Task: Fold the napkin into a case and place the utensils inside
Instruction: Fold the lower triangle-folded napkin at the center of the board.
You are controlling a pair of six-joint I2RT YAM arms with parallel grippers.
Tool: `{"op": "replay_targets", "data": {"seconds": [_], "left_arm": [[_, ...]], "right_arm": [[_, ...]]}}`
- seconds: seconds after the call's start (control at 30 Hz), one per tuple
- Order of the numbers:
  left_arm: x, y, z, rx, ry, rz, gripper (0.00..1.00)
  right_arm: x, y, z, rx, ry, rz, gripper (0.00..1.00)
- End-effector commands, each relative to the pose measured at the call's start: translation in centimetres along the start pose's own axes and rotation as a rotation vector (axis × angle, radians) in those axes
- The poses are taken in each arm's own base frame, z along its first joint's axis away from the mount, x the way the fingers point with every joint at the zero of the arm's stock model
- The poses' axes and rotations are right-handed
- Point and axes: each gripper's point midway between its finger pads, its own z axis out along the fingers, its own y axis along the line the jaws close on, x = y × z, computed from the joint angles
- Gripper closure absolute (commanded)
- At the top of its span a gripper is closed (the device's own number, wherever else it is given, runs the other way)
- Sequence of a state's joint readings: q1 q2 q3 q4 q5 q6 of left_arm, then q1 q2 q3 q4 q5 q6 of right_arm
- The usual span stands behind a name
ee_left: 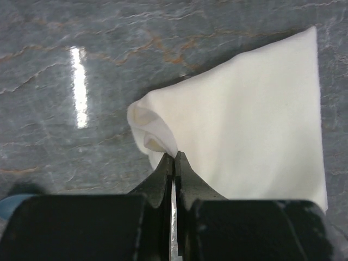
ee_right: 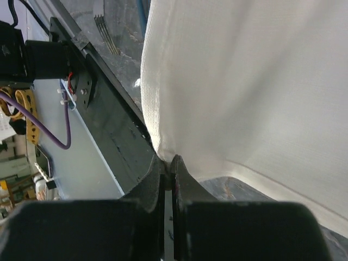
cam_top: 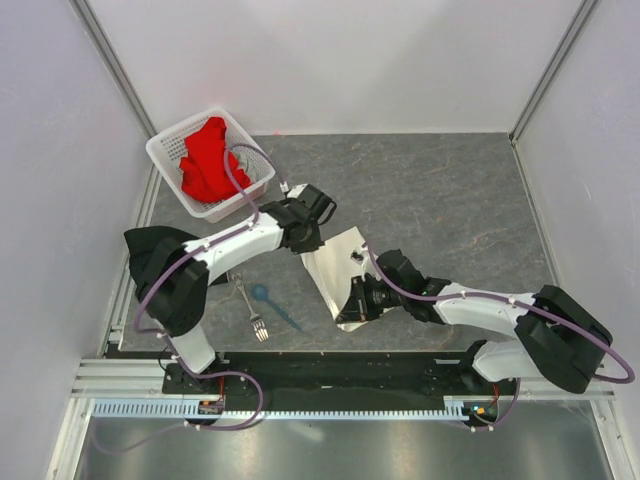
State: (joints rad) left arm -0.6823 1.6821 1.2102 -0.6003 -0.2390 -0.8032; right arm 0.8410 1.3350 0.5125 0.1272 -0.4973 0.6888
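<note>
Bench: a grey, stone-look bench [cam_top: 440,190] is seen from above, and pale walls are set around it.
Napkin: the cream-white napkin [cam_top: 335,270] is found near the middle of the bench, between the two arms. It is spread in a rough pointed shape, not yet made into a narrow case.
Left arm: the left arm [cam_top: 230,245] is stretched toward the napkin's 10 o'clock corner.
Left jaws: they are closed tight on that corner. In the left wrist view a small bunched fold of the napkin [ee_left: 255,119] is pinched at the tips, and the rest of the cloth is laid flat on the bench toward 2 o'clock.
Right arm: the right arm [cam_top: 480,305] is reached in from 4 o'clock.
Right jaws: they are closed on the napkin's edge near 5 o'clock. In the right wrist view the napkin [ee_right: 244,81] is seen going up from the tips and most of the picture is filled by it.
Fork: the silver fork [cam_top: 250,305] is laid on the bench at about 8 o'clock from the napkin, apart from it. Its prongs [ee_right: 106,32] are also caught in the right wrist view.
Spoon: the blue spoon [cam_top: 268,298] is laid just beside the fork, on the napkin's side.
Basket: a white basket [cam_top: 160,150] with holes is placed at 10 o'clock on the bench.
Red cloth: a red cloth [cam_top: 205,160] is heaped inside the basket.
</note>
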Motion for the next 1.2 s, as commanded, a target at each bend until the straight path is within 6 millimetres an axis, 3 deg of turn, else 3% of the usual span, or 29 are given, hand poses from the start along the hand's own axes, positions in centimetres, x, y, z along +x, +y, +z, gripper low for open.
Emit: {"op": "replay_targets", "data": {"seconds": [0.0, 0.2, 0.43, 0.6, 0.77, 1.03, 1.13, 1.17], "left_arm": [[-3.3, -0.8, 1.3, -0.122, -0.107, -0.057, 0.98], [-2.7, -3.4, 3.5, -0.129, -0.102, -0.064, 0.98], [-2.1, -4.7, 5.3, -0.129, -0.077, -0.073, 0.98], [-2.1, -5.5, 4.9, -0.129, -0.111, -0.063, 0.98], [-2.1, -6.6, 3.9, -0.120, -0.169, -0.047, 0.98], [-1.0, -8.3, 4.8, -0.078, -0.161, -0.037, 0.98], [-0.6, -8.6, 5.1, -0.052, -0.156, -0.032, 0.98], [-0.5, -8.9, 5.3, -0.030, -0.159, -0.036, 0.98]], "right_arm": [[2.1, -1.2, -1.4, -0.032, 0.029, 0.091, 1.00], [2.6, -4.5, -2.5, 0.024, 0.029, 0.155, 1.00], [2.9, -6.6, -2.9, 0.067, 0.054, 0.171, 1.00], [3.6, -7.8, -3.1, 0.107, 0.061, 0.165, 1.00], [3.6, -8.2, -3.1, 0.133, 0.062, 0.183, 1.00], [3.9, -8.5, -3.2, 0.158, 0.081, 0.200, 1.00], [4.0, -8.7, -3.3, 0.178, 0.084, 0.204, 0.96], [3.4, -8.6, -3.4, 0.184, 0.075, 0.195, 0.90]]}}
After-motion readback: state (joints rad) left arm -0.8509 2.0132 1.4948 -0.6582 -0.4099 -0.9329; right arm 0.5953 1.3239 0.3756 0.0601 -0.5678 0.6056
